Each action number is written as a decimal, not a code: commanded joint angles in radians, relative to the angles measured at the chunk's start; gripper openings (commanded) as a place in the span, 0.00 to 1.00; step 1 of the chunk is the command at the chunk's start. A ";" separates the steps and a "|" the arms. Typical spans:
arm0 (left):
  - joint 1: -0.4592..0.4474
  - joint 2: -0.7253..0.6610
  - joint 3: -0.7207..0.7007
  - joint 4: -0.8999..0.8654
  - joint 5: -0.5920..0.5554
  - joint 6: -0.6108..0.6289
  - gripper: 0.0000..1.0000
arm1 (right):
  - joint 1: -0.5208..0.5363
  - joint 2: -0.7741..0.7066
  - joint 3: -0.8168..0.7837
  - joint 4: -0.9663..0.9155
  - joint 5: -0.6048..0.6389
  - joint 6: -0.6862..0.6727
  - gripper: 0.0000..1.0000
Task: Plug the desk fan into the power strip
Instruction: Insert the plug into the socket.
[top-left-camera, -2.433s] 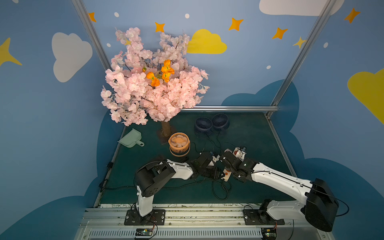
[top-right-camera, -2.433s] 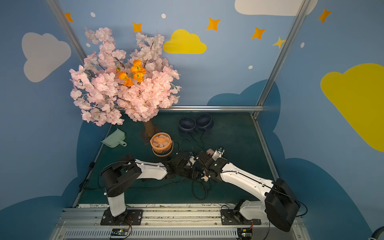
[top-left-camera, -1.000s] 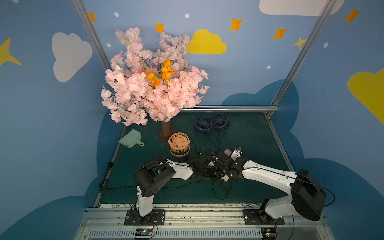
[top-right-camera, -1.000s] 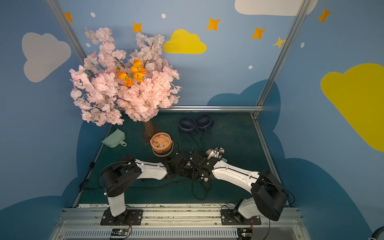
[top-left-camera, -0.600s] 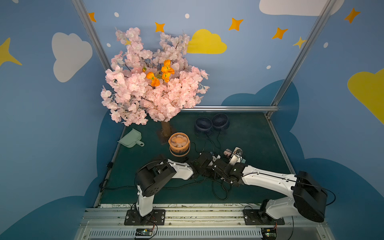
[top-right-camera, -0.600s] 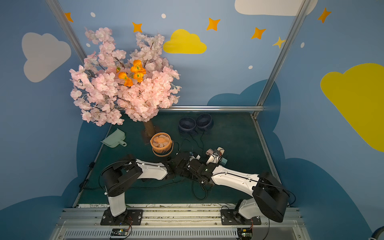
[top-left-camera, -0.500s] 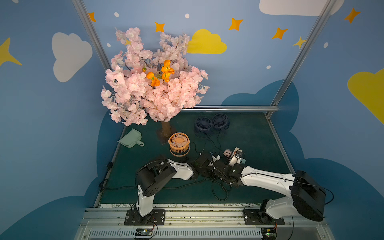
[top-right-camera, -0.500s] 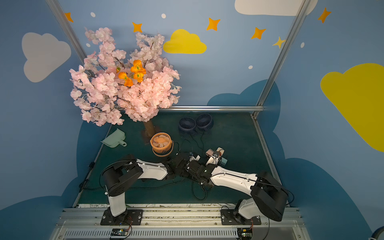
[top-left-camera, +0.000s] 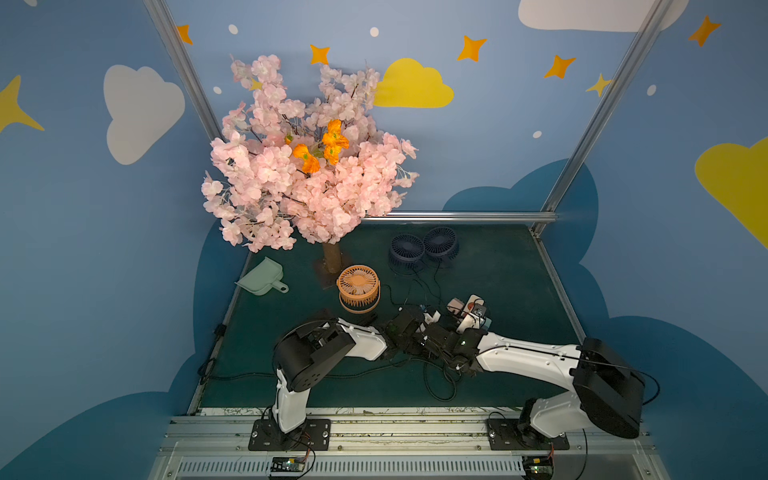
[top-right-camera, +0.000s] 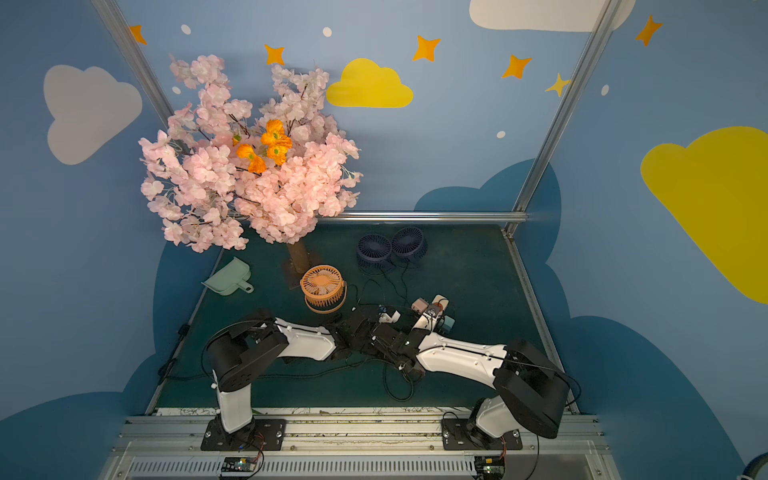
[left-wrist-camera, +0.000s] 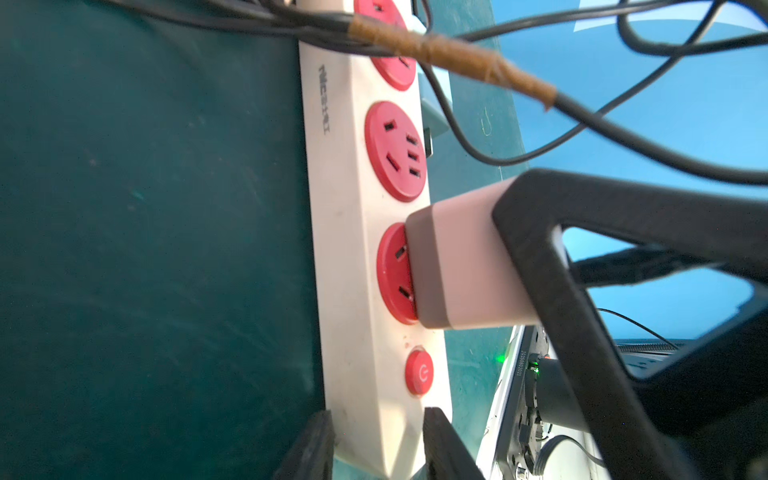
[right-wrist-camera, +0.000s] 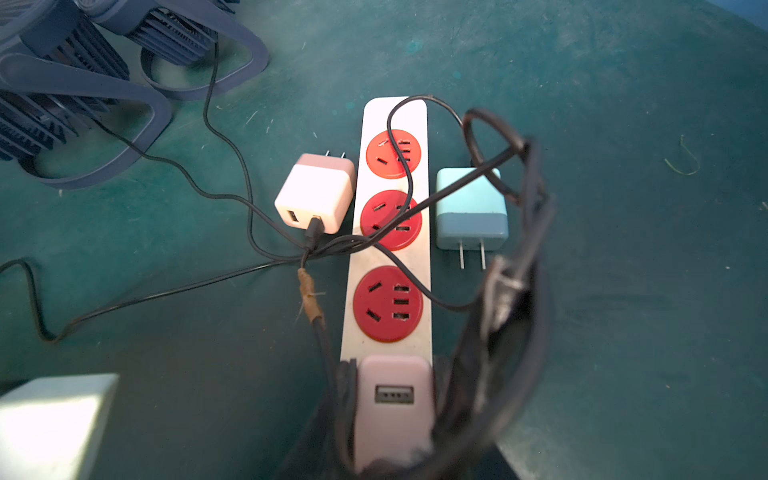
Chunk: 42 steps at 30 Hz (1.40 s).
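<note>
The power strip (left-wrist-camera: 345, 232) lies right of centre on the green mat (right-wrist-camera: 623, 124), running near to far. The left gripper (left-wrist-camera: 378, 415) clamps its near end by the button (left-wrist-camera: 419, 372); the right gripper (right-wrist-camera: 392, 374) grips a pink adapter (left-wrist-camera: 461, 270) pressed against the adjacent socket (left-wrist-camera: 392, 274)

Cream four-socket power strip (left-wrist-camera: 332, 249) flat on green mat (left-wrist-camera: 145, 249), pink adapter (left-wrist-camera: 461, 266) against its button-end red socket.
</note>
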<state>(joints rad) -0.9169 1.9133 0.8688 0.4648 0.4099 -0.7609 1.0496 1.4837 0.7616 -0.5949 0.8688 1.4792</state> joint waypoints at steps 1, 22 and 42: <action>-0.003 0.005 -0.015 0.017 0.012 0.003 0.40 | 0.010 0.158 -0.147 -0.012 -0.510 0.038 0.00; 0.004 -0.083 -0.044 -0.027 0.013 0.045 0.42 | -0.017 0.094 -0.002 -0.086 -0.469 -0.116 0.00; 0.097 -0.309 -0.049 -0.212 -0.127 0.191 0.81 | -0.142 -0.524 0.226 -0.355 -0.292 -0.536 0.98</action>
<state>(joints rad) -0.8257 1.6463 0.8215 0.2932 0.3187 -0.6174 0.9470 1.0195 0.9657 -0.9237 0.5766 1.0874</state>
